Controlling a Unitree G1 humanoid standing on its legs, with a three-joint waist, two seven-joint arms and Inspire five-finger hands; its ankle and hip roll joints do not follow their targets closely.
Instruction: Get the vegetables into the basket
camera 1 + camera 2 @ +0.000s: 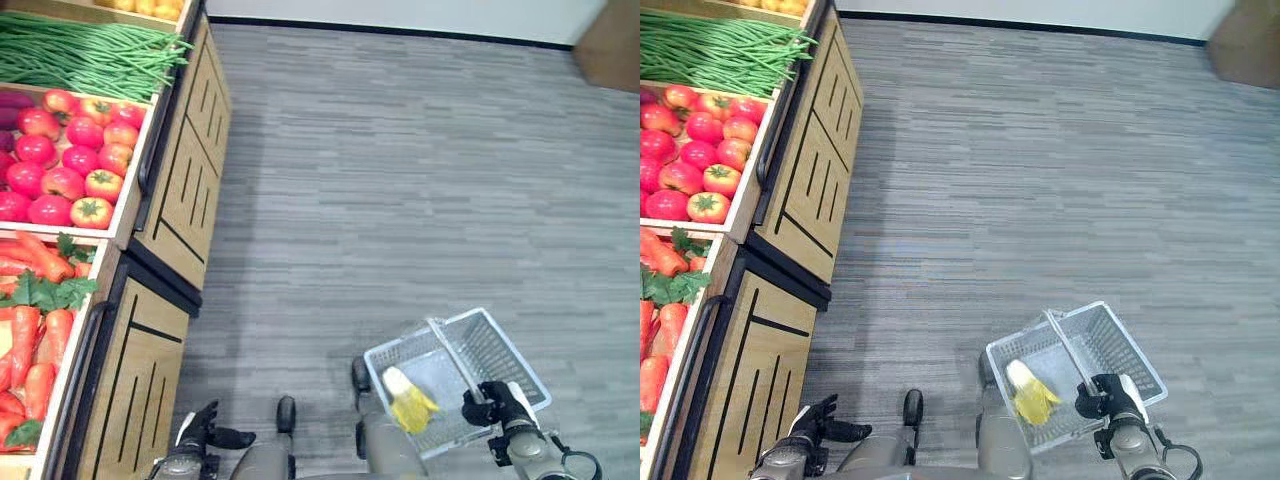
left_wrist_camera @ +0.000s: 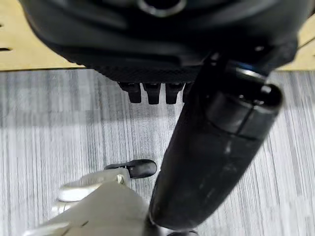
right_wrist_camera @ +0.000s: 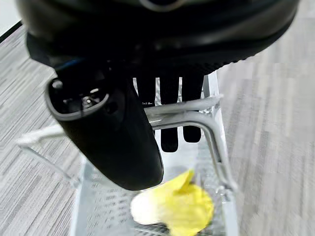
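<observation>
Yellow vegetable point(image 1: 409, 403) crosswise in basket point(image 1: 500, 350), right hand point(image 1: 490, 402) gripping.

Silver-grey arms, dark hands

The left robot hand point(image 1: 205, 432) and right robot hand point(image 1: 497, 404) are black, each on a rounded grey forearm.

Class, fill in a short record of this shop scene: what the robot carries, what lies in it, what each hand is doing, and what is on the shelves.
Carried: grey plastic shopping basket, hanging by its handle
Contents: one yellow-and-white leafy vegetable
Right hand: fingers curled round the basket's metal handle
Left hand: open, holding nothing, beside the wooden produce stand
Stand, far to near: green beans, red tomatoes, orange carrots
</observation>
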